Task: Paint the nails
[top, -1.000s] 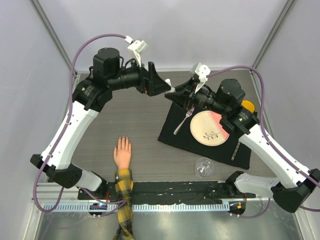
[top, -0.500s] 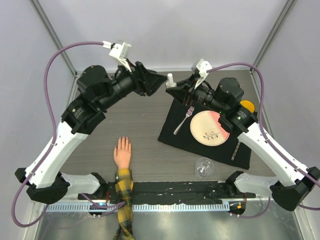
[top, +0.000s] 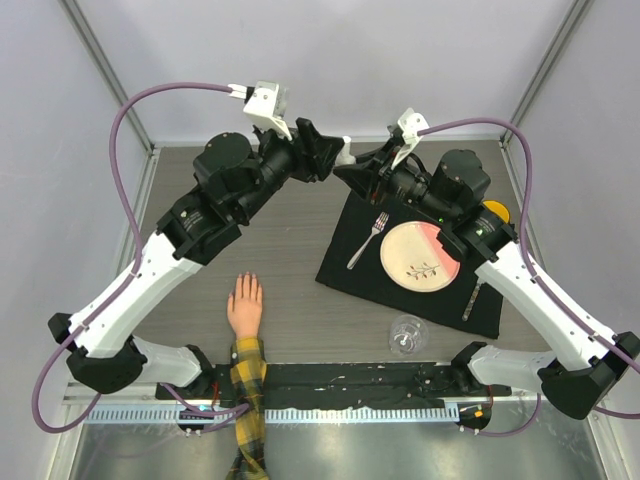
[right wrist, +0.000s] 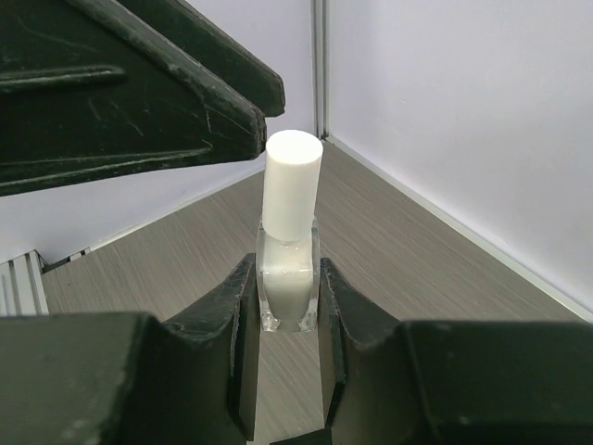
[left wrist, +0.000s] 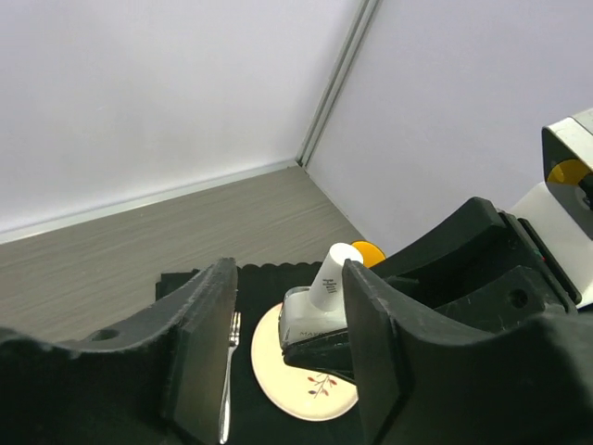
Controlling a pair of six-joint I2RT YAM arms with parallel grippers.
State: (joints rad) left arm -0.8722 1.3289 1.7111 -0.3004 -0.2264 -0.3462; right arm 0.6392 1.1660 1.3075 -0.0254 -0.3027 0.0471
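Observation:
A white nail polish bottle [right wrist: 287,283] with a white cap [right wrist: 292,181] stands upright between the fingers of my right gripper [right wrist: 285,292], which is shut on its glass body, held above the table's far middle [top: 345,155]. My left gripper [left wrist: 289,278] is open, its fingers on either side of the cap [left wrist: 334,271] without touching it. In the top view the left gripper [top: 328,160] faces the right gripper [top: 352,175] tip to tip. The peach fake hand [top: 244,305] with a plaid sleeve [top: 248,385] lies flat at the near edge. Its nails [top: 243,281] are too small to make out.
A black placemat [top: 345,270] on the right carries a cream plate [top: 418,255], a fork [top: 366,241] and a knife [top: 472,300]. A clear glass [top: 407,334] stands near the mat's front edge. An orange object [top: 496,211] sits behind the right arm. Walls enclose the table.
My left arm has swung right and its open gripper has closed in on the bottle's cap. My right gripper has kept hold of the bottle and raised it a little.

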